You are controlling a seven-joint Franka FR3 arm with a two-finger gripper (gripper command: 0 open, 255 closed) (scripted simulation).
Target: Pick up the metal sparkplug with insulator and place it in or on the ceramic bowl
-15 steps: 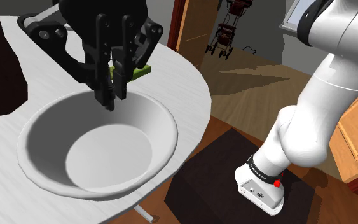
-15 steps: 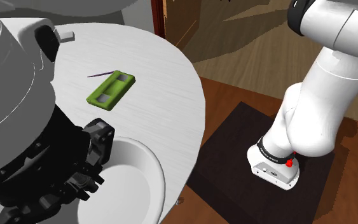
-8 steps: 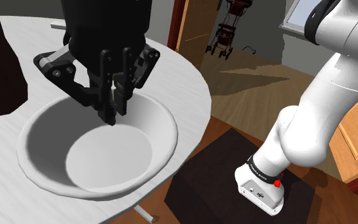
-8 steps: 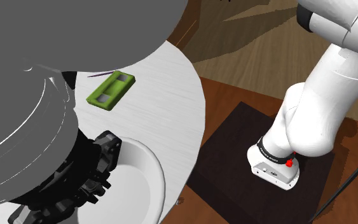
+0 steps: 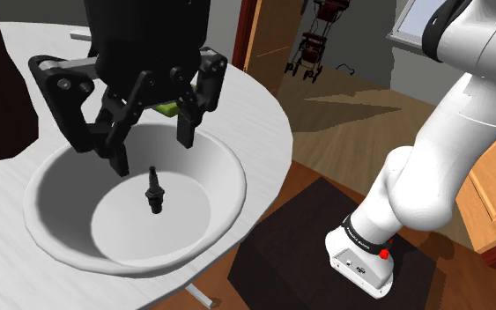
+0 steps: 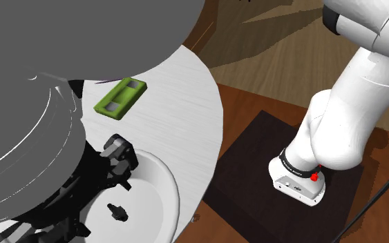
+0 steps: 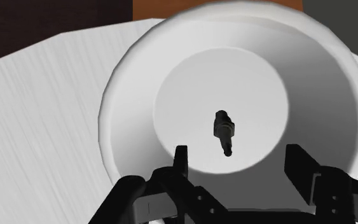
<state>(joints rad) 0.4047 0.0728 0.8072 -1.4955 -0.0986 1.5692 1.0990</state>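
Note:
A small dark sparkplug (image 5: 153,189) stands nearly upright inside the wide white bowl (image 5: 225,166), over its flat floor; I cannot tell whether it touches the floor. My black gripper (image 5: 152,148) hangs just above it with its fingers spread apart, neither touching the plug. In the wrist view the sparkplug (image 7: 224,131) lies free over the middle of the bowl (image 7: 112,108), just beyond the open gripper (image 7: 240,164). The second exterior view shows the sparkplug (image 6: 117,210) in the bowl (image 6: 171,195) beneath the hand.
The bowl sits on a round white table (image 5: 263,114). A flat green object (image 6: 121,97) lies on the table beyond the bowl. The arm's dark stand (image 5: 316,233) is on the wooden floor beside the table's edge.
The fingers were shut on the sparkplug over the bowl; now they have sprung apart and the plug has left them and dropped lower into the bowl.

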